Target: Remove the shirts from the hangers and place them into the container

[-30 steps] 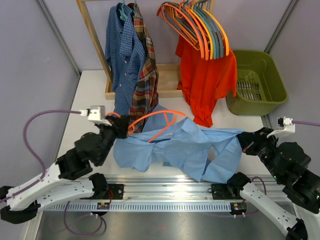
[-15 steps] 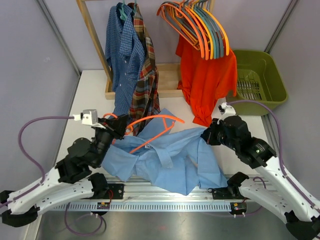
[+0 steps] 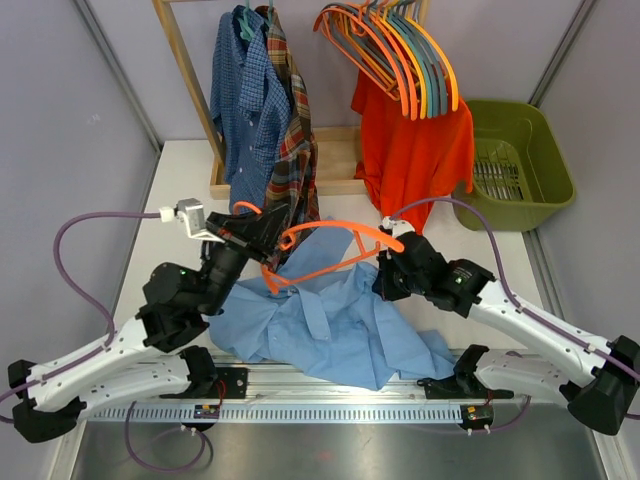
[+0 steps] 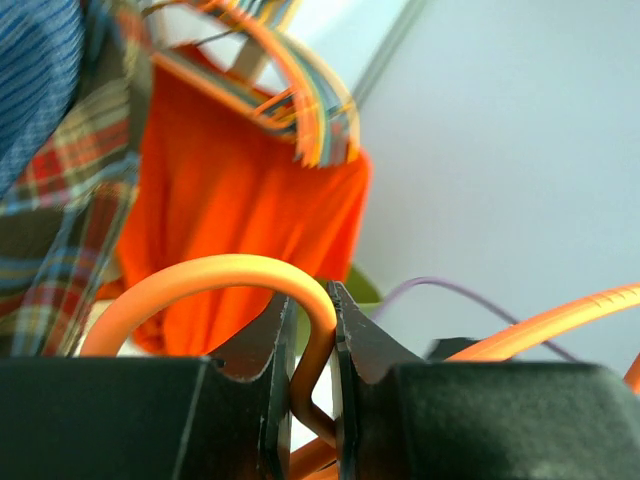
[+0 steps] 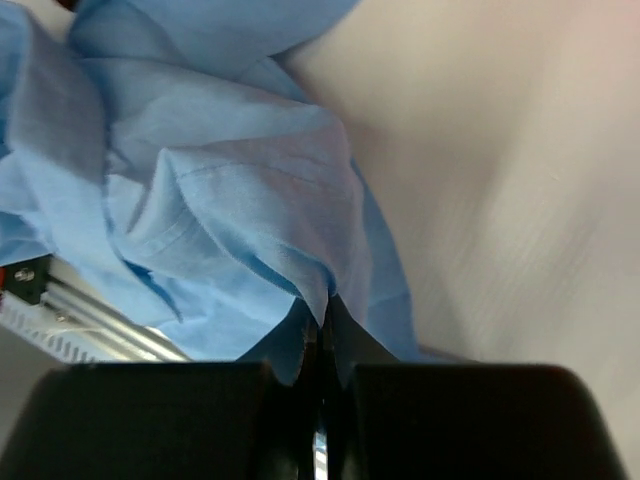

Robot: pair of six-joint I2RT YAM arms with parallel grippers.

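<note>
Pale lilac walls surround a white table and wooden rack.

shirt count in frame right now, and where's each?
4. Dark blue small-check shirt and red-brown-green plaid shirt hang on the wooden rack; plain orange-red shirt hangs beneath the hanger bunch; plain light blue shirt lies on the table. Others may be hidden.

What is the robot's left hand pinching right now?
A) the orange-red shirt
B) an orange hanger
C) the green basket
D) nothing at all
B: in the left wrist view, the left gripper has its two fingers closed on a curved part of the orange hanger.
</note>
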